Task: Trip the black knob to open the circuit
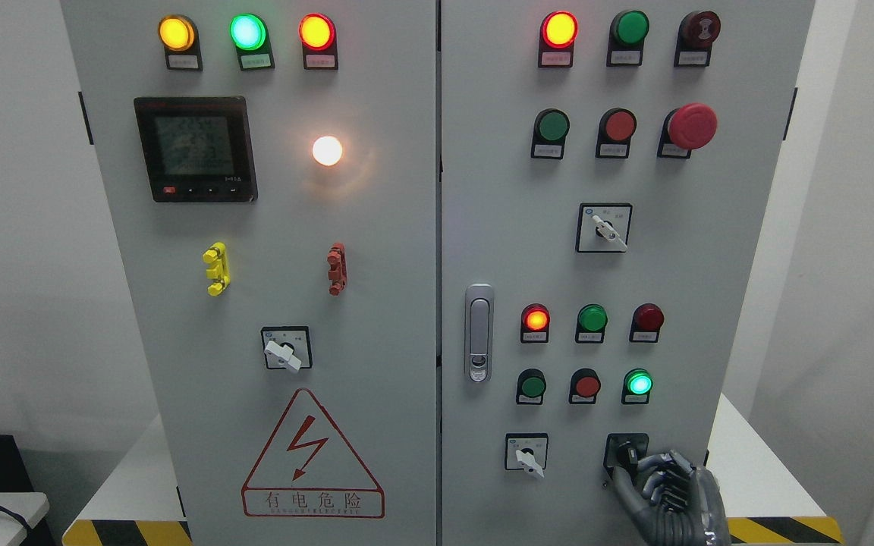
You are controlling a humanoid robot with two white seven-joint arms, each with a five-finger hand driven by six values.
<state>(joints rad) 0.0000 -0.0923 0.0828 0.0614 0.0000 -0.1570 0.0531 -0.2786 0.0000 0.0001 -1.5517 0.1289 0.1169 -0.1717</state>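
Note:
The black knob point(626, 453) sits in a black square plate at the lower right of the right cabinet door. My right hand point(653, 476) comes up from the bottom edge at the right, its dark fingers point(646, 461) curled around the knob from the right side. Part of the knob is hidden by the fingers. My left arm does not show.
White rotary selector point(528, 457) sits left of the knob. Above it are a lit green lamp point(639, 383) and red and green buttons. A silver door handle point(479, 332) is on the right door's left edge. The cabinet stands on a white platform with yellow-black striped edging point(782, 528).

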